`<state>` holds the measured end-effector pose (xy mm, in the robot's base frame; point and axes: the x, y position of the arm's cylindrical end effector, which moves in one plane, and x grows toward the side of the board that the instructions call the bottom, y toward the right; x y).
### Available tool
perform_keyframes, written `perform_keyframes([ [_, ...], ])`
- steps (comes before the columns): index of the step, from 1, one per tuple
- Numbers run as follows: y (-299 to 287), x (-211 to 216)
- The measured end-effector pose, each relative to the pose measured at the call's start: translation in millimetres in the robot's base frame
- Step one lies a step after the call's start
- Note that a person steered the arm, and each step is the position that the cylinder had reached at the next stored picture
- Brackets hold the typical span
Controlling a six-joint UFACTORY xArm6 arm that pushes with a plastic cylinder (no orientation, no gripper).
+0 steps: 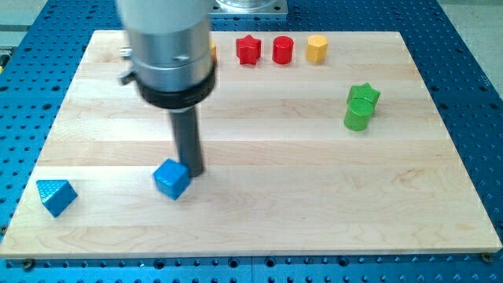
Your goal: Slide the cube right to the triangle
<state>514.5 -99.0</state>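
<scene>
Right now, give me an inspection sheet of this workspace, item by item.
Surface: wooden board on a blue perforated table.
Job's things: blue cube near the view's bottom, left of centre; blue triangle at the bottom left corner, apart from the cube.
Clutter: red star, red cylinder and yellow block along the top edge; another yellow block mostly hidden behind the arm; green star touching green cylinder at the right.
Grippers: none; my tip sits at the cube's upper right side.
Cables: nothing seen.
Surroundings: metal base at the top.
</scene>
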Motion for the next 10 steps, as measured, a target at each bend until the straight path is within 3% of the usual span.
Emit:
perform_keyframes([
  [1,-16.7,20.7],
  [2,29.3,37.2],
  [3,26.3,61.0],
  [5,-56.8,60.6],
  [6,-55.7,60.6],
  [7,-13.7,52.8],
  [8,-2.7,21.2],
  [10,-83.5,21.9],
])
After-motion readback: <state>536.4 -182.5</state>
